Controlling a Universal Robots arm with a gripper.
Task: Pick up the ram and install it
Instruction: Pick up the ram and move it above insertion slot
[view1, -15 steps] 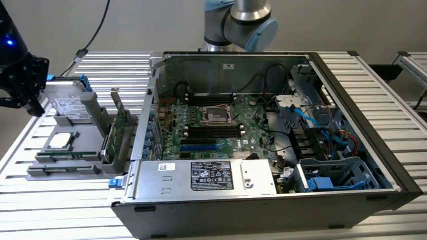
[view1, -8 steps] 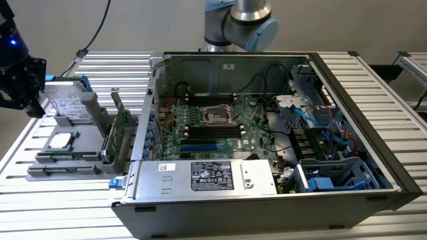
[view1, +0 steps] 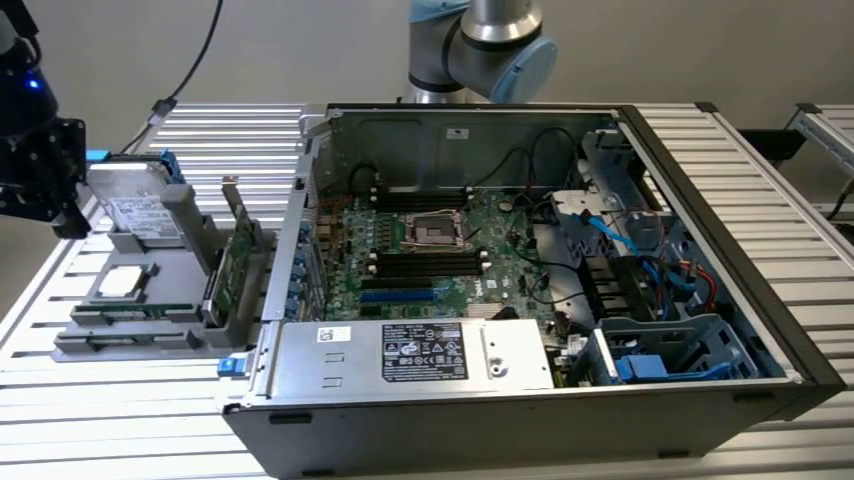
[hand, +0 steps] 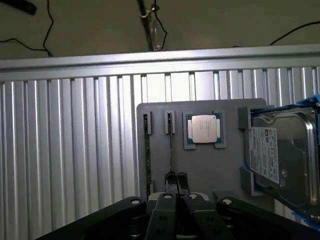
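The ram (hand: 171, 145) stands on edge in a slot of the grey tray (hand: 200, 170) on the surface (hand: 75, 150), its long axis running straight away from the gripper (hand: 176, 179), which hangs over its near end with fingers pressed together, empty

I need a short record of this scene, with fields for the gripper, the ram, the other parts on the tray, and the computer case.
gripper: shut, empty, above the gray tray, near one end of the ram
ram: standing on edge in a tray slot, not picked up
other parts on tray: processor, hard drive, expansion card
computer case: open, on the exterior view's right of the tray, motherboard exposed
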